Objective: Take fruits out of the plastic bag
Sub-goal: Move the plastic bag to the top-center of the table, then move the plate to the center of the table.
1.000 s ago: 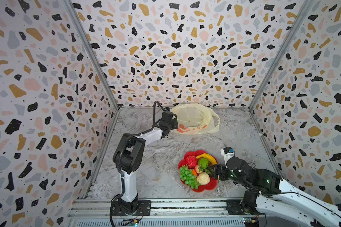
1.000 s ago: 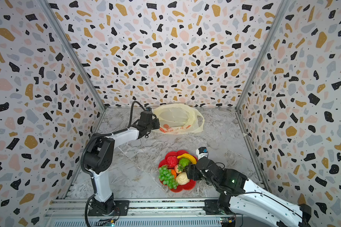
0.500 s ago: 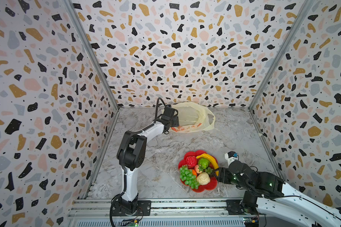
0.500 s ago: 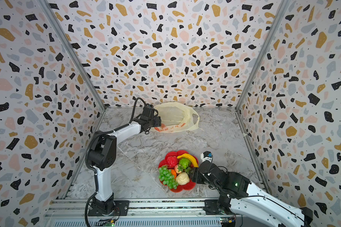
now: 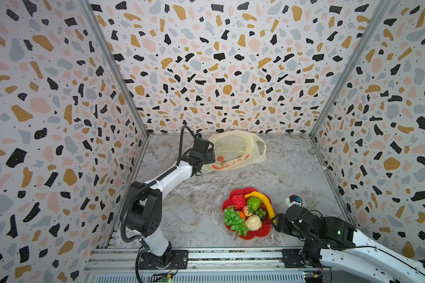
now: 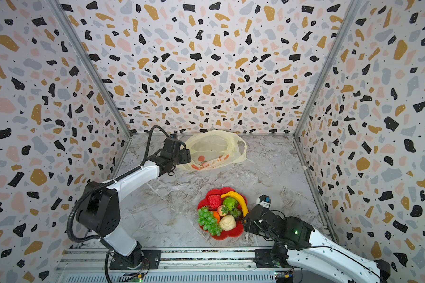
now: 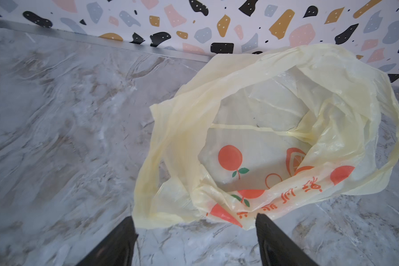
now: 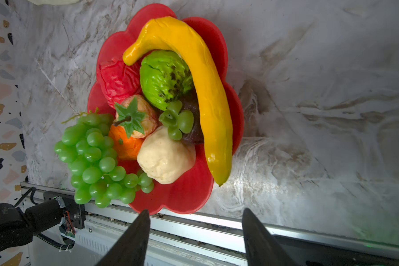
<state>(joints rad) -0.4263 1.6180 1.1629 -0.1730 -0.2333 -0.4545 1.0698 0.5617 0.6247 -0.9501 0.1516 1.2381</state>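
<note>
Cream-yellow printed plastic bag (image 7: pixel 274 103) lies slack before your wide-spread left hand (image 7: pixel 194 217); your right hand (image 8: pixel 195 210), wide and empty, faces the red flower-shaped dish (image 8: pixel 187 195).

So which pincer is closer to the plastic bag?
Left. The left pincer is open right at the edge of the bag, at the back of the table. The right pincer is well away at the front, beside the red dish of fruit.

The plastic bag (image 7: pixel 343 92) is thin, translucent, crinkled film. The banana (image 8: pixel 205 76) looks glossy and waxy; the dish (image 8: pixel 189 198) smooth plastic. The counter (image 7: pixel 67 115) has a marble-look finish.
</note>
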